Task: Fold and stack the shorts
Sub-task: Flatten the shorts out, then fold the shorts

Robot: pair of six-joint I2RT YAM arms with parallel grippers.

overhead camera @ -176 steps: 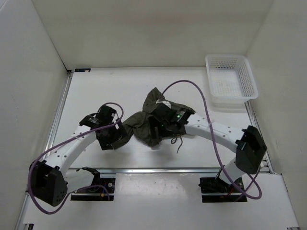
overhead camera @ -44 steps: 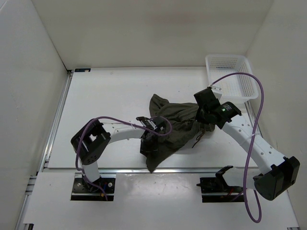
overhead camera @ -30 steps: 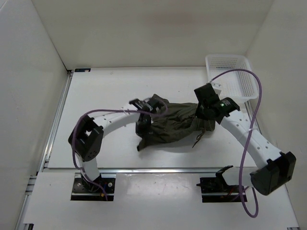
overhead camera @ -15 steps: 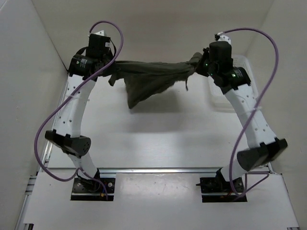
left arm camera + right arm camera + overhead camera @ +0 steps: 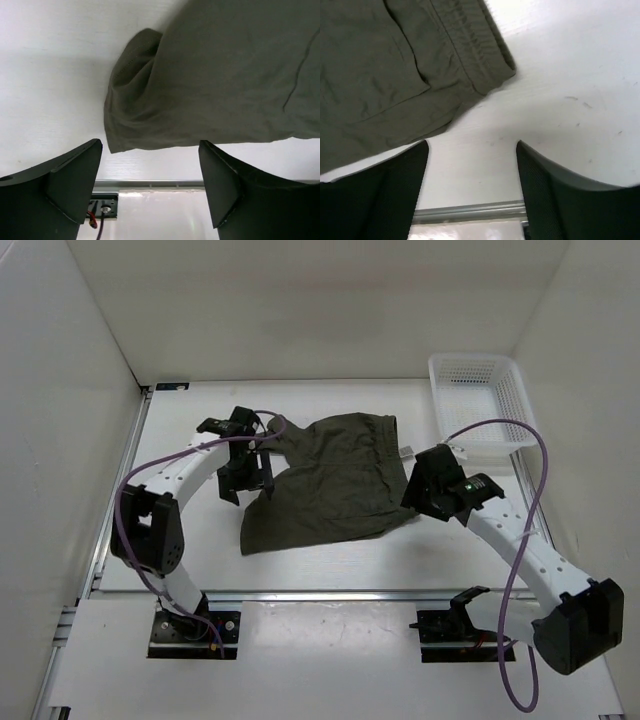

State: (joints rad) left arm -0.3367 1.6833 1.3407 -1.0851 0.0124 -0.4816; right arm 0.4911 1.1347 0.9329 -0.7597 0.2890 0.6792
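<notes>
The dark olive shorts (image 5: 330, 480) lie spread flat on the white table in the top view, waistband toward the right. My left gripper (image 5: 240, 480) hovers at their left edge, open with nothing between its fingers; its wrist view shows a leg hem of the shorts (image 5: 210, 75) beyond the gripper (image 5: 150, 190). My right gripper (image 5: 420, 490) hovers at the right edge, also open and empty. In the right wrist view the elastic waistband corner of the shorts (image 5: 410, 60) lies beyond the gripper (image 5: 470, 185).
A white mesh basket (image 5: 481, 405) stands at the back right corner of the table. White walls enclose the table on three sides. A metal rail (image 5: 340, 592) runs along the near edge, also visible between the left fingers (image 5: 150, 184).
Half a second ago both grippers held the shorts stretched high in the air. Now the arms are down at the table, both grippers have opened, and the shorts lie flat.
</notes>
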